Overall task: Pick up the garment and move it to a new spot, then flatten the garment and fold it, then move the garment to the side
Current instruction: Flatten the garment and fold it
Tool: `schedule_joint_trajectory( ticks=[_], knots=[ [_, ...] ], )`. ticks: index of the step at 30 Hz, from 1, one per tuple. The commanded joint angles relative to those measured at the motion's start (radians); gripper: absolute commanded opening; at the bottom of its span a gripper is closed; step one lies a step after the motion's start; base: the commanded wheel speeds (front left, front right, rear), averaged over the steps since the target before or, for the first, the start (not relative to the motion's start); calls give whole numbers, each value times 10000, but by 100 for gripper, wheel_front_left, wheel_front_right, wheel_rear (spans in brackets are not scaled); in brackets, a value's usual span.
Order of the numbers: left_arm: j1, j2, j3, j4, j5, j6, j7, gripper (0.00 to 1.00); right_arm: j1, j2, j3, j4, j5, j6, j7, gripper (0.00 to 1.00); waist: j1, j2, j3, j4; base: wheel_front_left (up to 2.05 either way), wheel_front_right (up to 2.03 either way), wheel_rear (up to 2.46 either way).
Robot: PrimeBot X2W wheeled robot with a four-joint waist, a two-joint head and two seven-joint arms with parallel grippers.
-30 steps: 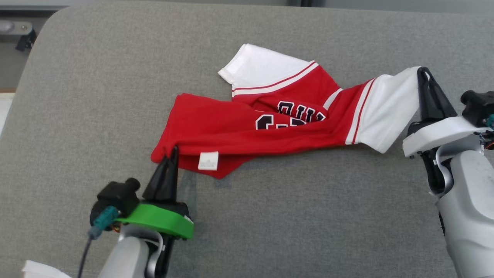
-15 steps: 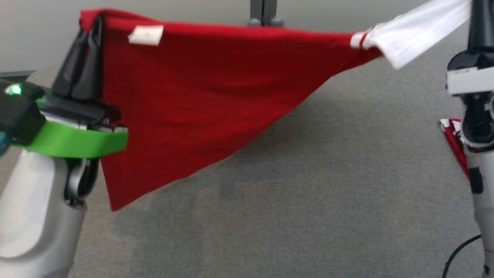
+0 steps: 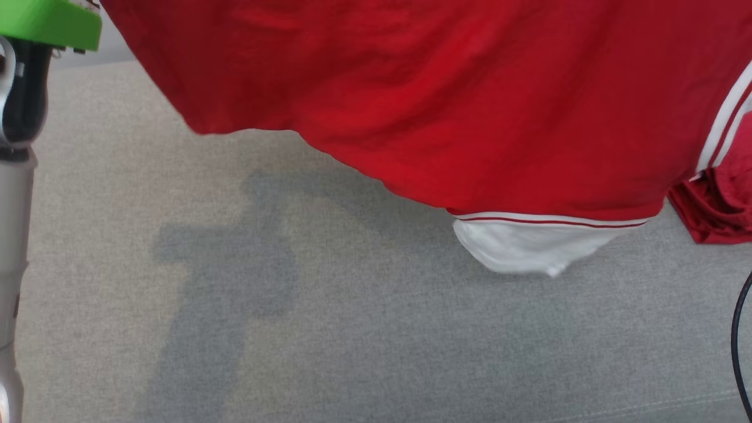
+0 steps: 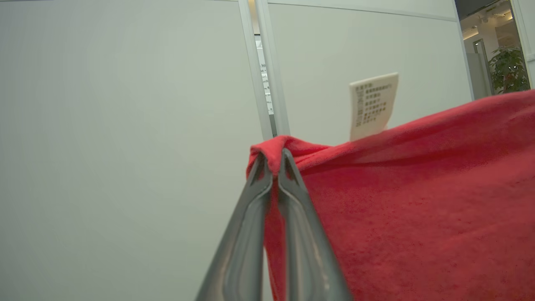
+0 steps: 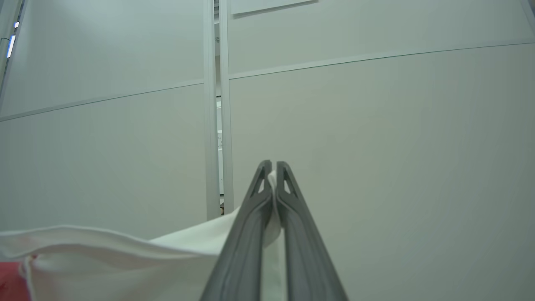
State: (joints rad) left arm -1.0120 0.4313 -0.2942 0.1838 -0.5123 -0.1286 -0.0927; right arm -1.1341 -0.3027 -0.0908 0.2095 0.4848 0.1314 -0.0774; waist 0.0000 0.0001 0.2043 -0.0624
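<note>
The garment (image 3: 446, 111), a red jersey with white striped sleeves, hangs in the air across the top of the head view above the grey surface (image 3: 352, 329). One white sleeve (image 3: 523, 249) droops at its lower edge. In the left wrist view my left gripper (image 4: 273, 161) is shut on a red corner of the garment (image 4: 397, 200), beside a white care tag (image 4: 372, 104). In the right wrist view my right gripper (image 5: 273, 169) is shut on a white sleeve (image 5: 125, 259). My left arm's green wrist ring (image 3: 50, 23) shows at the upper left of the head view.
Another bunched red garment lies at the right edge of the head view. A black cable (image 3: 737, 329) curves at the lower right. Pale wall panels (image 5: 376, 125) stand beyond both grippers, with a plant (image 4: 508, 71) at the far right.
Both grippers have lifted the garment off the grey surface and spread it out in the air. The head view has shifted, so the jersey now hangs across its top.
</note>
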Motion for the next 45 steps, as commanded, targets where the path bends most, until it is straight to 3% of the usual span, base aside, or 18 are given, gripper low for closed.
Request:
schedule_joint_trajectory(
  ticks=[1, 10, 17, 21, 24, 29, 35, 45],
  knots=[
    [-313, -30, 41, 299, -77, 65, -31, 0, -388, 88, -22, 394, -286, -16, -117, 0, 0, -1, 1201, -58, 0, 0, 0],
    [-2758, -203, 272, 2996, 542, 480, -950, 0, -3370, 414, -718, 2778, -2268, -25, -1623, 0, 0, -1, 2932, -124, 0, 0, 0],
    [-3698, -446, 666, 3863, 639, 427, -1679, 0, -3780, 717, -1382, 3051, -2558, -29, -1878, 0, 0, -1, 3123, -192, 0, 0, 0],
    [-2353, -633, 1082, 3690, 522, 323, -1724, 0, -2302, 913, -1350, 2628, -2086, -29, -1881, 0, 0, -1, 2886, -224, 0, 0, 0],
    [-224, -1021, 1639, 3251, 485, 250, -1721, 0, -494, 1031, -1147, 2248, -1459, -31, -1885, 0, 0, -1, 2585, -238, 0, 0, 0],
    [3551, -2182, 2264, 3083, 627, 137, -1724, 0, 3082, 1377, -990, 1925, -280, -31, -1886, 0, 0, -1, 1983, -231, 0, 0, 0],
    [6431, -3315, 2670, 3596, 781, 18, -1727, 0, 6437, 1756, -1073, 1929, 1135, -30, -1891, 0, 0, -1, 1274, -254, 0, 0, 0],
    [9047, -3728, 3012, 2932, 1105, 8, -1730, 0, 9513, 2185, -1175, 1896, 1561, -30, -1893, 0, 0, -1, -41, -255, 0, 0, 0]
  ],
)
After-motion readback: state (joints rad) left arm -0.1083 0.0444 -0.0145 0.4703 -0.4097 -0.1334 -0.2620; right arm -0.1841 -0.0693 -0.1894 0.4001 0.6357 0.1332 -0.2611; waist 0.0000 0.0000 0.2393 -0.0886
